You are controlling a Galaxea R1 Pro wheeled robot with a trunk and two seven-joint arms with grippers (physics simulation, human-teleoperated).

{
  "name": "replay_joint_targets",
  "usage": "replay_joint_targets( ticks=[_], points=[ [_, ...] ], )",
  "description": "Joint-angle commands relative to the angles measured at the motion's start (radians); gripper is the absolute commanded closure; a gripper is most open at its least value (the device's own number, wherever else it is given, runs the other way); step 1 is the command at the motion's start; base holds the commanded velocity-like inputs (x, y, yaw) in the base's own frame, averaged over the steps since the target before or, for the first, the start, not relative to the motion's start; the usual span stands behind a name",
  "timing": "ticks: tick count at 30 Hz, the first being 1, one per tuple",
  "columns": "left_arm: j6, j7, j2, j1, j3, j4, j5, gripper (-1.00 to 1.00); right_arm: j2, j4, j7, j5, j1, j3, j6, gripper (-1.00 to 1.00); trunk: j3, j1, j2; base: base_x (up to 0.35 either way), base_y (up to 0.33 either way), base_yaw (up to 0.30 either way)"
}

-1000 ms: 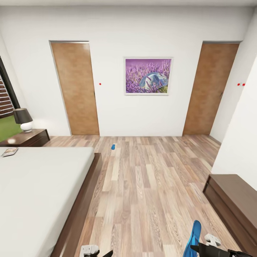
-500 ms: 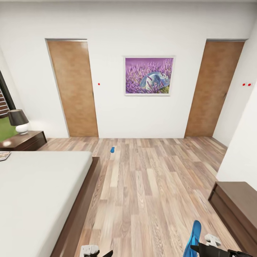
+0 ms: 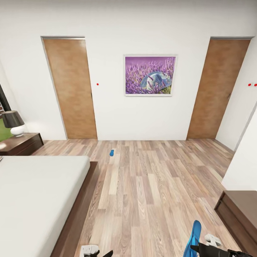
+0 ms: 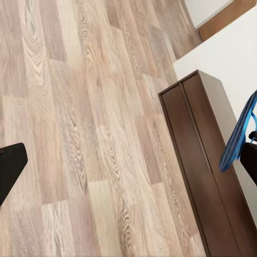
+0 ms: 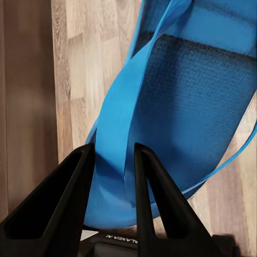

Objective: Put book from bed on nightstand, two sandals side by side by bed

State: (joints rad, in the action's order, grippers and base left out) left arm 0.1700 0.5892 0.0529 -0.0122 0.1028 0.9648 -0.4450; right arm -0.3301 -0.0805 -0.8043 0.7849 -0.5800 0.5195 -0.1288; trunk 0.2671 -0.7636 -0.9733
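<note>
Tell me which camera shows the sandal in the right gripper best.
The right wrist view: the sandal is close up, its strap pinched between the right gripper fingers. The head view shows it small at the bottom edge; the left wrist view catches an edge-on sliver.

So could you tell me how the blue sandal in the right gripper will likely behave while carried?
The sandal is probably light and floppy: its thin strap bends between the right gripper fingers. Held by that strap, it may swing.

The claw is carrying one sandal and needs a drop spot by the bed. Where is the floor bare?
The floor is bare along the bed frame, across to the bench cabinet. The other sandal lies beyond the bed's corner, towards the doors. The right claw grips the sandal by its strap.
</note>
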Motion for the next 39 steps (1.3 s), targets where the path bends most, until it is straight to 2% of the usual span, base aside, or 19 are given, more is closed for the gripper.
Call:
replay_joint_targets(
  ticks=[1,39],
  points=[
    [0.009,0.000,0.001,0.000,0.002,0.002,-0.011,-1.00,0.000,-0.002,-0.007,0.013,-0.001,0.004,-0.009,1.00,0.001,-0.001,-0.001,0.329,0.000,0.000],
    [0.009,0.000,0.001,0.000,0.002,0.001,-0.009,-1.00,0.000,-0.004,-0.007,0.011,-0.001,0.003,-0.008,1.00,0.001,-0.001,-0.001,0.329,0.000,0.000]
  ],
)
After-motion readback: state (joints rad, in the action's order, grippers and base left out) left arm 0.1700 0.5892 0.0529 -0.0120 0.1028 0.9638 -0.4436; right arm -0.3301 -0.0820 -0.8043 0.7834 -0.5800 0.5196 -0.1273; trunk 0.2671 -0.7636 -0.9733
